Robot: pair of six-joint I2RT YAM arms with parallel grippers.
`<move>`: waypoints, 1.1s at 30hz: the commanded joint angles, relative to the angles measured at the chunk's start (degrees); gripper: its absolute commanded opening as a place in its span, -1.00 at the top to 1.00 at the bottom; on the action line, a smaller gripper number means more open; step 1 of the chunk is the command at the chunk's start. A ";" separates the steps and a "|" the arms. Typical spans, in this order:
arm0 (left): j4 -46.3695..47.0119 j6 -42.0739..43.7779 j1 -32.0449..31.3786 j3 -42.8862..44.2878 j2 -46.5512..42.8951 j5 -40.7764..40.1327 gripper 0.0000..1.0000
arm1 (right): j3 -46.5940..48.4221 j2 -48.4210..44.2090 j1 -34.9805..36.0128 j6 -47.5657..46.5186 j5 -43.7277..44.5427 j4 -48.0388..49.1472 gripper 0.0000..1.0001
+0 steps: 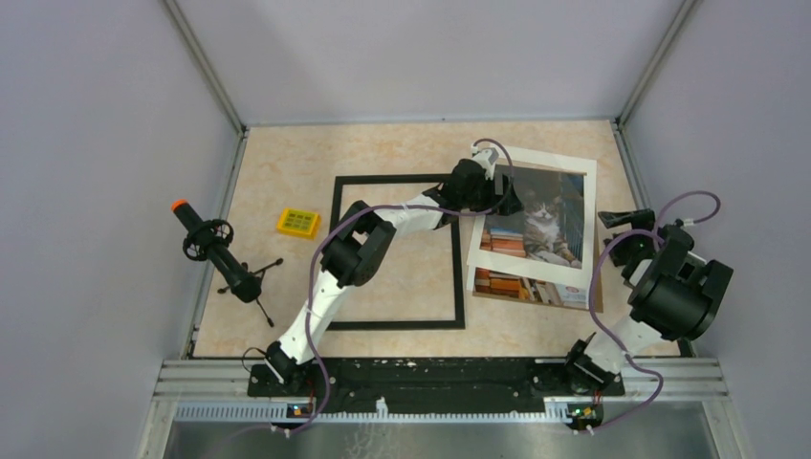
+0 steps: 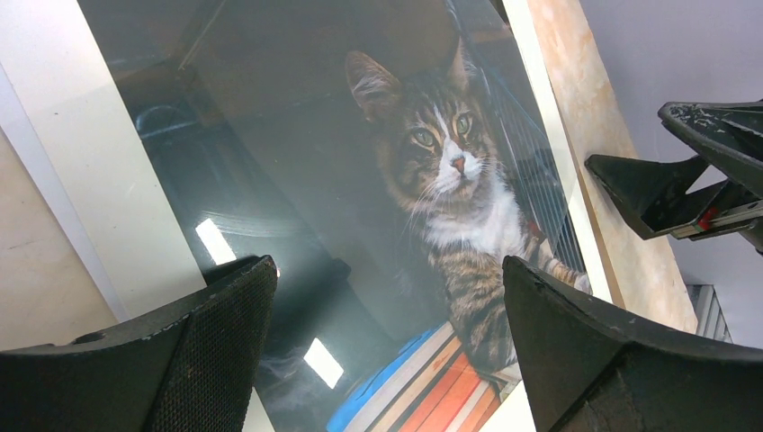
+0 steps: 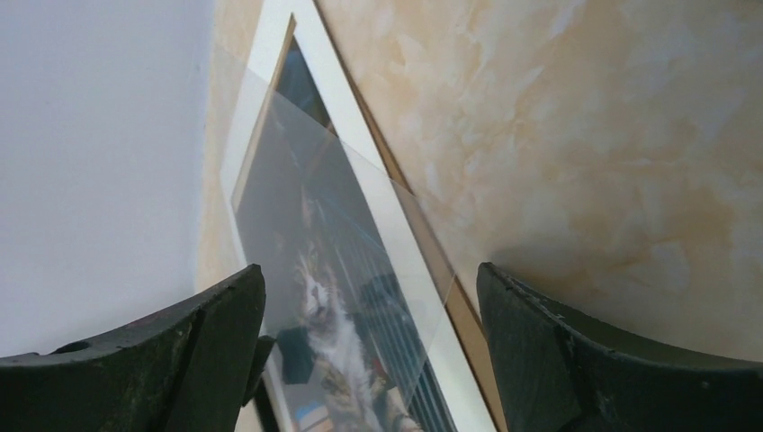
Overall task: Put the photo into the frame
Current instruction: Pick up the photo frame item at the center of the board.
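Note:
The photo (image 1: 545, 225), a cat print with a white border, lies face up at the right of the table. It shows close up in the left wrist view (image 2: 432, 171) and in the right wrist view (image 3: 333, 297). The black frame (image 1: 402, 325) lies flat at the table's middle, left of the photo and empty inside. My left gripper (image 1: 507, 191) hovers open over the photo's upper left part, with nothing between its fingers (image 2: 387, 333). My right gripper (image 1: 617, 234) is open and empty just off the photo's right edge (image 3: 371, 351).
A clear sheet (image 3: 360, 180) lies over the photo, and a brown cardboard sheet (image 3: 459, 306) shows under its right edge. A yellow block (image 1: 297, 222) and a black tool on a small tripod (image 1: 215, 251) sit at the left. Walls close in the table.

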 commanded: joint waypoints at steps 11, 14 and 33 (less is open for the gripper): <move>-7.73 0.51 -0.14 -0.05 3.83 -0.03 -1.00 | -4.02 6.24 1.61 13.69 -12.12 28.73 -0.72; -7.81 0.50 -0.11 0.04 3.88 -0.06 -1.00 | -4.45 6.18 2.13 17.12 -13.17 33.68 -0.72; -7.73 0.59 -0.12 -0.07 3.66 0.07 -1.00 | -4.83 4.05 8.47 14.67 -6.50 31.49 -0.56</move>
